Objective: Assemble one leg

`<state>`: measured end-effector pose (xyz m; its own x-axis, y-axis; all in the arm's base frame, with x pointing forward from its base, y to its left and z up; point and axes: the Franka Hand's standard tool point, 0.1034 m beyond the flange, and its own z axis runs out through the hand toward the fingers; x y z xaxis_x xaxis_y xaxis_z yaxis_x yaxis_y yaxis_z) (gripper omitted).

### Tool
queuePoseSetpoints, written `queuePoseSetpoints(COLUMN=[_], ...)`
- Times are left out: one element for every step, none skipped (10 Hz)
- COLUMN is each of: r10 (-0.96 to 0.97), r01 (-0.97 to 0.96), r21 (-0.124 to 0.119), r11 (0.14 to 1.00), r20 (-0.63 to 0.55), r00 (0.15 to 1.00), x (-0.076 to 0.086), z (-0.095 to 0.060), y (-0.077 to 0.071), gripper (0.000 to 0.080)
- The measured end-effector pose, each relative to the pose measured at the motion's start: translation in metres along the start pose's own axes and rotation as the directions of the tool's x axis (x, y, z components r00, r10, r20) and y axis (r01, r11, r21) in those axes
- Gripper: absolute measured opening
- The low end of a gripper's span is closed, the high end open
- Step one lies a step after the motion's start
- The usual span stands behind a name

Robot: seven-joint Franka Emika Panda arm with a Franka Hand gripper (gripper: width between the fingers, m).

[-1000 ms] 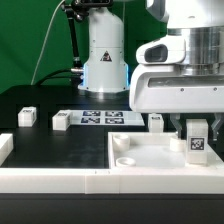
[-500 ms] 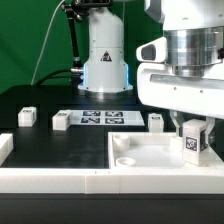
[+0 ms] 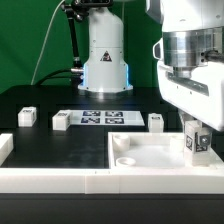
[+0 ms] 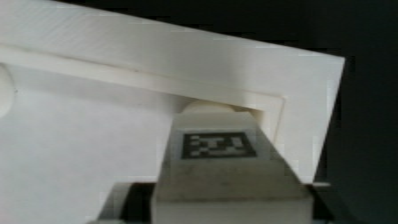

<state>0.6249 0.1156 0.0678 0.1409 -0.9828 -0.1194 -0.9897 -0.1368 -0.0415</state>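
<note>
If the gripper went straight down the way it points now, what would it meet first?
The gripper is shut on the leg, so the leg's lower end would probably touch first, in the corner of the white tray right below it. Depth is unclear, so it could land on the floor or the rim.

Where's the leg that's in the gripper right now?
In the exterior view the leg is at the far right, held upright in the gripper at the right-hand corner of the white tray.
</note>
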Motion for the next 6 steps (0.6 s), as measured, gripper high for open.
queuePoseSetpoints(r10=[0.073, 0.111, 0.073, 0.034, -0.004, -0.078], r01=[-0.073, -0.111, -0.073, -0.034, 0.004, 0.078], r21=[0.001, 0.001, 0.001, 0.002, 0.001, -0.001], r11=[0.997, 0.994, 0.997, 0.999, 1.000, 0.997], r20=[0.008, 0.011, 0.011, 0.012, 0.013, 0.014], r00=[0.997, 0.994, 0.997, 0.999, 1.000, 0.997], x=[0.0002, -0.0006, -0.0007, -0.0011, -0.0027, -0.0039], z=[0.0001, 0.0002, 0.0002, 0.0002, 0.0002, 0.0000], y=[0.0000, -0.0001, -0.0001, -0.0001, -0.0003, -0.0002], gripper=[0.0291, 0.0304, 0.0304, 0.0483, 0.0612, 0.0612])
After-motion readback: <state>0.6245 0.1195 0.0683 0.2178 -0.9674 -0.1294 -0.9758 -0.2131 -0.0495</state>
